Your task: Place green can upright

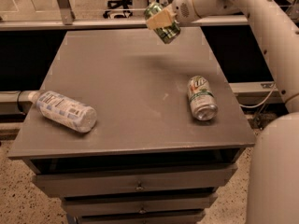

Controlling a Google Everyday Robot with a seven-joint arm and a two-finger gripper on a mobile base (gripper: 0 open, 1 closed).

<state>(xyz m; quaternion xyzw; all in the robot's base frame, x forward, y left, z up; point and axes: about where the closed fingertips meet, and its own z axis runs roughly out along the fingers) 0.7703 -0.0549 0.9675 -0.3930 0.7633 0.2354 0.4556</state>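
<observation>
Scanning left to right, we find a bottle (65, 111) lying on the surface (131, 78); above its far edge the gripper (160, 19) holds the green can (170, 32) in clenched jaws — long axis tilted, not vertical — and a silver can (202, 98) lies right.

At upper centre of the frame the gripper (160, 19) held the green can (171, 32) tilted above the table (131, 73). A silver-white can (202, 98) lay at right, a clear bottle (65, 111) at left.

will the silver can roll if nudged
The silver can lies on its side, so a sideways push should roll it. Smooth metal may slip. The hand, above the far edge of the table, grips the green can.
</observation>
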